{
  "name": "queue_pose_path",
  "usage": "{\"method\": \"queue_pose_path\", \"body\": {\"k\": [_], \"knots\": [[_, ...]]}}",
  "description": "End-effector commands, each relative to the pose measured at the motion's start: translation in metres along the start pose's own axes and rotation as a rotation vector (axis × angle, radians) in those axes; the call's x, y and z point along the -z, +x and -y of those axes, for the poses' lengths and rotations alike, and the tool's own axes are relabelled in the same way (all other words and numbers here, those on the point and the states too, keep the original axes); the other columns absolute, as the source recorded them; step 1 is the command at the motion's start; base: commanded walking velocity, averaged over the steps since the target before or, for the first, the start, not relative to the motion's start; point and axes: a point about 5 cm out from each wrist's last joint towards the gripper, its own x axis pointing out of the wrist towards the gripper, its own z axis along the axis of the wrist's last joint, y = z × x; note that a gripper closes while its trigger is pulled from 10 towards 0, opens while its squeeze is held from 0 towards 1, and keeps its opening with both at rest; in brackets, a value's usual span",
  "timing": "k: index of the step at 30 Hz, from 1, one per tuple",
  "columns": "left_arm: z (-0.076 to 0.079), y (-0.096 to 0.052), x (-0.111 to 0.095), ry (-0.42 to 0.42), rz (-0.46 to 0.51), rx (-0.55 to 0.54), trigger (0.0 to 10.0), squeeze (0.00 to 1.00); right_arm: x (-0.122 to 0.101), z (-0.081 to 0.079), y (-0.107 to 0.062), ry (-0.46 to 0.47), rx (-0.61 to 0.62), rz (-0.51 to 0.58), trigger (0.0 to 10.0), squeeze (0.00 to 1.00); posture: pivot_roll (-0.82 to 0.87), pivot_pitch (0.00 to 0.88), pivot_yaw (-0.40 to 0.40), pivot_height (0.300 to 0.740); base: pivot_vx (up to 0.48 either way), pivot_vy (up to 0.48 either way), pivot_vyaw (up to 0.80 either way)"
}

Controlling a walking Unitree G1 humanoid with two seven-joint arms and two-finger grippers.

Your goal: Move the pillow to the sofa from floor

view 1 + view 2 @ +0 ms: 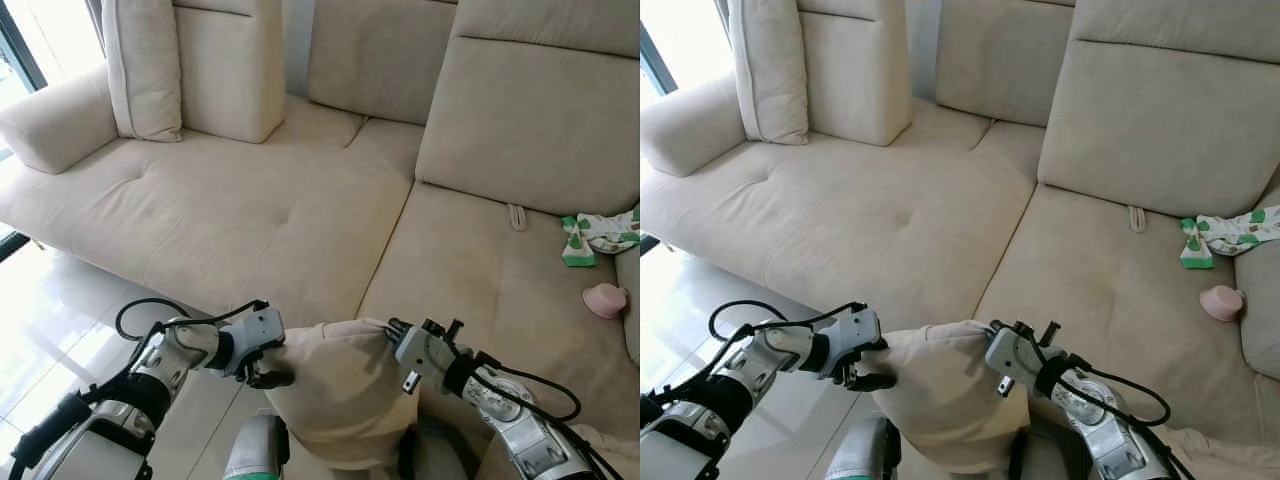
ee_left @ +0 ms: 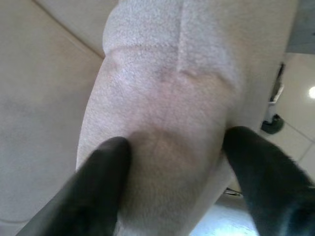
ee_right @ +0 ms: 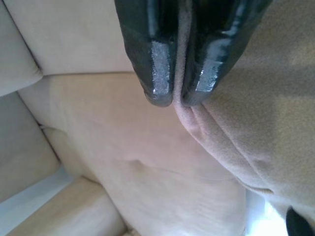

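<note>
Beige sofa (image 1: 300, 210) over glossy floor (image 1: 40, 340), pillow (image 1: 340, 390) gripped before it

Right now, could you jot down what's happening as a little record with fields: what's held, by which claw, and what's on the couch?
held item: plump beige fabric pillow, lifted in front of the sofa edge
left gripper: fingers straddle the pillow's side
right gripper: pinches the pillow's seam
sofa: wide beige fabric sofa
on sofa: upright beige cushion at the left back; green-and-white cloth and small pink cup-like object at right
</note>
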Motion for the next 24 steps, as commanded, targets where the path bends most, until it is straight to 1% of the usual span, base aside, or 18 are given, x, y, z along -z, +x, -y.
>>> {"method": "queue_pose_path", "body": {"k": [1,3,6,8,9,10,11,13,14,15,18,19,20,23,24], "knots": [[0.001,0.003,0.002,0.002,-0.032,-0.002,0.0,0.0,-0.024,0.022,0.001,-0.038,0.121,0.116,0.0,0.0,0.0,0.0,0.057,0.605,0.0,0.0,0.0],[-0.002,0.002,-0.003,0.004,-0.005,-0.021,0.0,0.0,-0.025,0.023,0.001,-0.033,0.129,0.126,0.0,0.0,0.0,0.0,0.057,0.605,0.0,0.0,0.0],[-0.004,0.001,-0.005,0.008,0.004,-0.034,0.0,0.0,-0.026,0.023,0.001,-0.03,0.134,0.13,0.0,0.0,0.0,0.0,0.057,0.605,0.0,0.0,0.0],[-0.007,-0.002,-0.009,0.036,0.017,-0.052,0.0,0.0,-0.028,0.025,0.001,-0.02,0.155,0.141,0.0,0.0,0.01,0.0,0.054,0.605,0.0,0.0,0.0],[-0.007,-0.002,-0.009,0.036,0.017,-0.052,0.0,0.0,-0.028,0.025,0.001,-0.02,0.155,0.141,0.0,0.0,0.01,0.0,0.054,0.605,0.0,0.0,0.0],[-0.009,-0.003,-0.011,0.046,0.023,-0.062,0.0,0.0,-0.029,0.026,0.001,-0.014,0.164,0.146,3.6,0.0,0.01,0.0,0.054,0.605,0.0,0.0,0.0],[-0.011,-0.005,-0.013,0.06,0.029,-0.08,0.0,0.0,-0.029,0.027,0.001,-0.011,0.173,0.15,10.0,0.0,0.01,0.0,0.054,0.605,0.0,0.0,0.0],[-0.017,-0.007,-0.017,0.082,0.021,-0.121,0.0,0.0,-0.03,0.028,0.001,-0.009,0.183,0.155,10.0,0.0,0.01,0.0,0.053,0.605,0.0,0.0,0.0],[-0.017,-0.007,-0.017,0.082,0.021,-0.121,0.0,0.0,-0.03,0.028,0.001,-0.009,0.183,0.155,10.0,0.0,0.01,0.0,0.053,0.605,0.0,0.0,0.0],[-0.021,-0.009,-0.019,0.108,0.009,-0.147,10.0,0.0,-0.031,0.029,0.002,-0.011,0.189,0.158,10.0,0.0,0.01,0.0,0.053,0.605,0.0,0.0,0.0],[-0.029,-0.015,-0.025,0.162,-0.009,-0.195,10.0,0.0,-0.033,0.028,0.003,-0.006,0.191,0.17,10.0,0.0,0.01,0.0,0.052,0.605,0.0,0.0,0.0],[-0.029,-0.015,-0.025,0.162,-0.009,-0.195,10.0,0.0,-0.033,0.028,0.003,-0.006,0.191,0.17,10.0,0.0,0.01,0.0,0.052,0.605,0.0,0.0,0.0],[-0.033,-0.018,-0.029,0.182,-0.01,-0.209,10.0,0.0,-0.034,0.027,0.003,-0.001,0.188,0.176,10.0,0.0,0.01,0.0,0.052,0.605,0.0,0.0,0.0],[-0.033,-0.019,-0.029,0.185,-0.01,-0.211,10.0,0.0,-0.034,0.026,0.003,0.0,0.188,0.176,10.0,0.0,0.01,0.0,0.052,0.605,0.0,0.0,0.0],[-0.042,-0.03,-0.042,0.261,-0.012,-0.236,10.0,0.0,-0.036,0.026,0.003,-0.002,0.185,0.191,10.0,0.0,0.02,0.0,0.048,0.615,0.0,0.0,0.0]]}}
